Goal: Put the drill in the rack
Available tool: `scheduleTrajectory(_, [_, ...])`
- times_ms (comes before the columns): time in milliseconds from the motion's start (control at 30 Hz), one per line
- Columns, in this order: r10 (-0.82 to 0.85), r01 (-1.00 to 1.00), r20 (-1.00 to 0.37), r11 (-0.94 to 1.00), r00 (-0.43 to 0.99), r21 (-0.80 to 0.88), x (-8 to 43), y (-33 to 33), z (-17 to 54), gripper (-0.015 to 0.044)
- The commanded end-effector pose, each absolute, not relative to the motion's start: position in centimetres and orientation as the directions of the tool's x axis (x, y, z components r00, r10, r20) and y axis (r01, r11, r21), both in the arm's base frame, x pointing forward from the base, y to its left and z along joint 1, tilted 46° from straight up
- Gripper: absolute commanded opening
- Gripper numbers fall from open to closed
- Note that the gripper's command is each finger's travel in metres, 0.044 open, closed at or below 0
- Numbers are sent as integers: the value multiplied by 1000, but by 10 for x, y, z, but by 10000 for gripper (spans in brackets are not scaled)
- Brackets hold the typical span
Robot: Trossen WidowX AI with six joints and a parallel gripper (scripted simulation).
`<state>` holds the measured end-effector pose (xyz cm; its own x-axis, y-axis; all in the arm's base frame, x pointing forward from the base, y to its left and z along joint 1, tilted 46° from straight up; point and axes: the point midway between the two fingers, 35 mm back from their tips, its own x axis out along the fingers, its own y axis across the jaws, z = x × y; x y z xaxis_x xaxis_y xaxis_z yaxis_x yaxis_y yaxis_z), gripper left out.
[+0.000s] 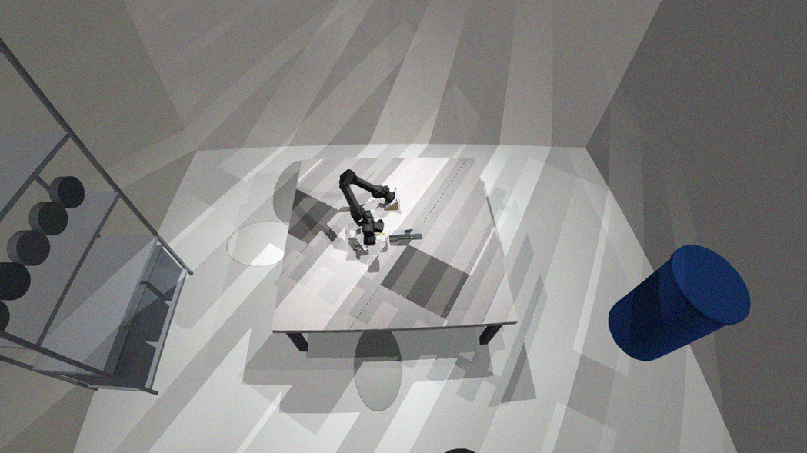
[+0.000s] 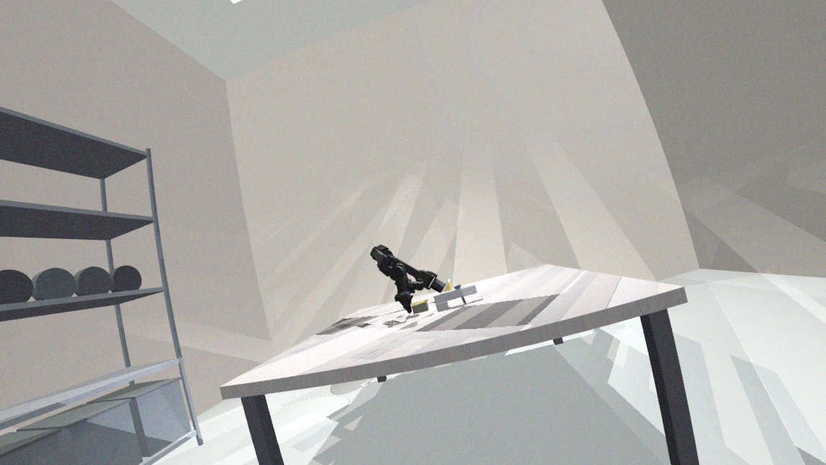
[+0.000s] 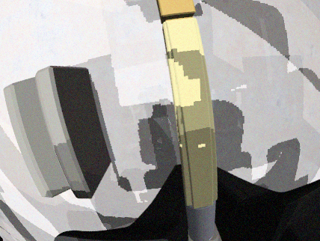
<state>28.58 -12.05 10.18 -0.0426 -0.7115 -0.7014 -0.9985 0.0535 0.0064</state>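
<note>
Wrist view: the yellow drill (image 3: 191,110) runs straight out from the end effector (image 3: 201,219), which is clamped on its grey shank, so I'd guess it's already pulled free.
Held that way: gripping the tail end probably keeps the long body clear for laying down.
Rack: the grey slab (image 3: 60,135) to the left looks like it, well apart from the drill.
Top view: shows the arm (image 1: 355,197) bent over the surface (image 1: 397,299) and a grey block (image 1: 404,237) beside it; the grip itself is too small to make out.
</note>
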Motion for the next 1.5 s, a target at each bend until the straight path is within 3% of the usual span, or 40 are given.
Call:
scheduleTrajectory(0, [-712, -999, -701, 52, -36, -1, 286, -118, 104, 0])
scheduleTrajectory(1467, [-711, -999, -702, 52, -36, -1, 284, -106, 111, 0])
